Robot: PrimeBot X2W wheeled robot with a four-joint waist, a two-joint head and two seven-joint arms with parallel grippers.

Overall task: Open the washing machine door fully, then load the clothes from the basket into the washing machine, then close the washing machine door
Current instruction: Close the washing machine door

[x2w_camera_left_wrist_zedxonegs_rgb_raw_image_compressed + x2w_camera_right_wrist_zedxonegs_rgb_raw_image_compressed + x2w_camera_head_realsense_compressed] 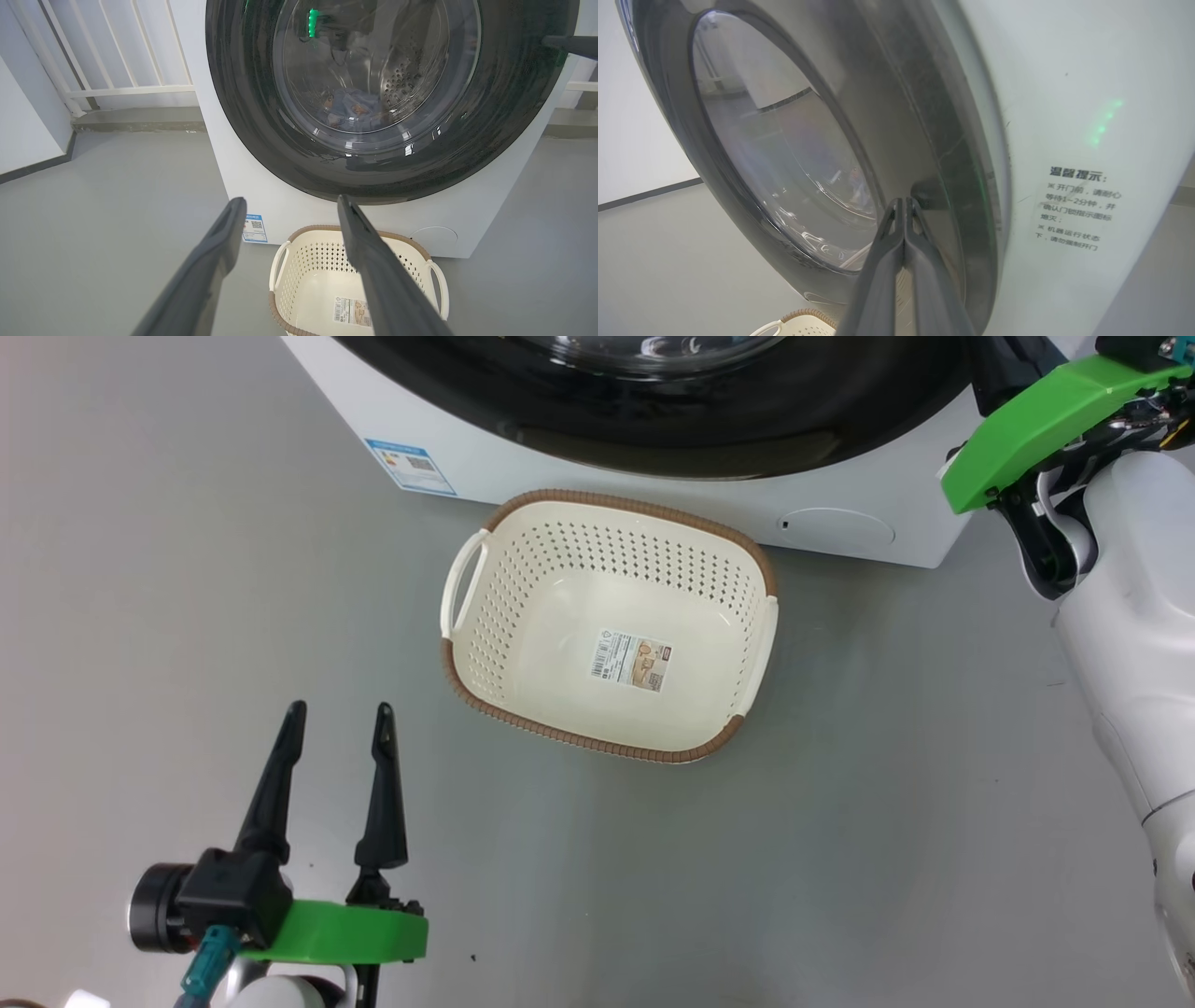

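- Head view: a cream perforated plastic basket (504,607) with a brown rim sits just before the white boxy washing machine (569,471); the left fingers (384,793) stand apart, farther out.
- Left wrist view: the glossy black-ringed glass door (243,93) lies against the machine, with light blue printed clothes (350,109) inside.
- Right wrist view: the right fingers (883,266) are pressed together at the door's ring.

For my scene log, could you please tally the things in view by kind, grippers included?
Washing machine: 1
Basket: 1
Heap of clothes in the drum: 1
Grippers: 2, left gripper and right gripper
Total: 5
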